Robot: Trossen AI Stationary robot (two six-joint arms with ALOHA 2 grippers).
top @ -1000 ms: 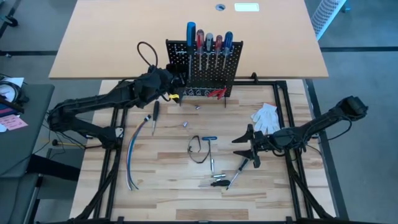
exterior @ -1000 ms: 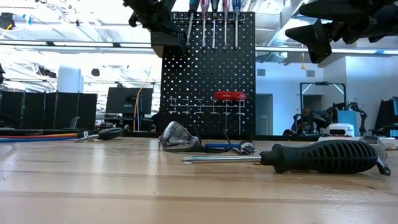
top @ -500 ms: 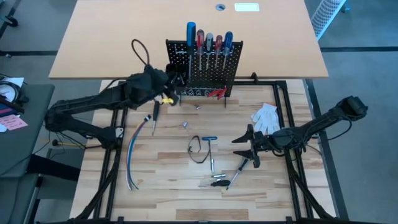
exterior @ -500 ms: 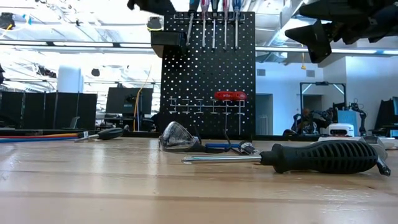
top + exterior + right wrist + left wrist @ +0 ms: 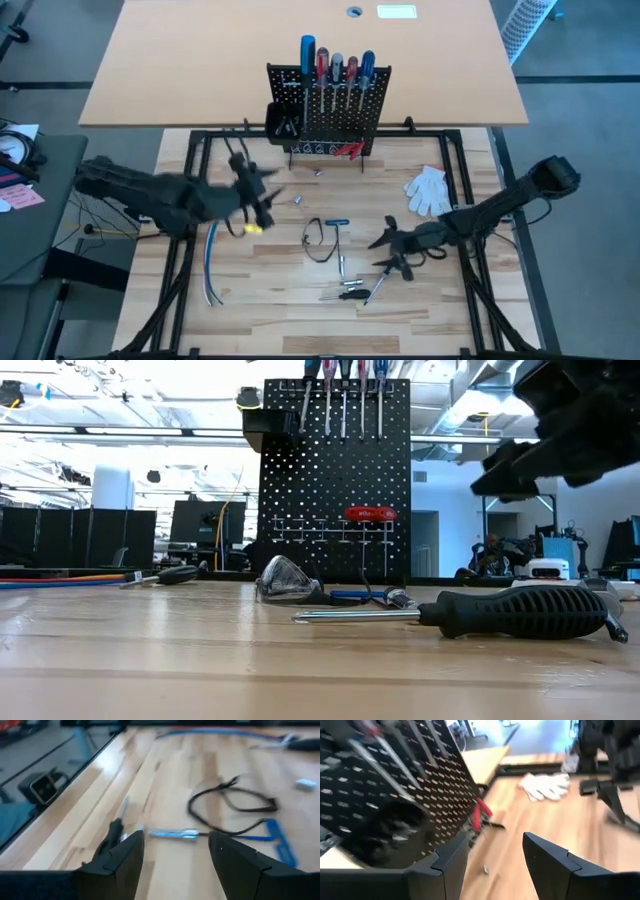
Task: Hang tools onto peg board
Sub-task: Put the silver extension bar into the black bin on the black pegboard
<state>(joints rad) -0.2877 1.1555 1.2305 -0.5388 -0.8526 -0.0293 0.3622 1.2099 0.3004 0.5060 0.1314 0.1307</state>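
Nearest the front edge of the table (image 5: pixel 300 320) lie a small black-handled driver (image 5: pixel 347 294) and the big black-handled screwdriver (image 5: pixel 383 278), flat on the wood, shaft pointing away from the right gripper (image 5: pixel 392 252). That gripper hovers just above them, fingers apart, nothing held; the step in hand looks like a pickup here. To do it well: drop straight down, close across the thick handle rather than the thin shaft, keep the fingers clear of the black-framed safety glasses (image 5: pixel 318 243) and the blue T-handle tool (image 5: pixel 336 224) just beyond. The left gripper (image 5: pixel 262 196) sits mid-table left, blurred, fingers apart and empty, near the blue cable bundle (image 5: pixel 210 262); keep it out of the right arm's path. A white glove (image 5: pixel 428 190) lies to the right. Farthest, the peg board (image 5: pixel 330 105) stands upright at the back with 5 screwdrivers (image 5: pixel 335 70) already in the top rail and red-handled pliers (image 5: pixel 350 149) hung low; free holes remain beside them.
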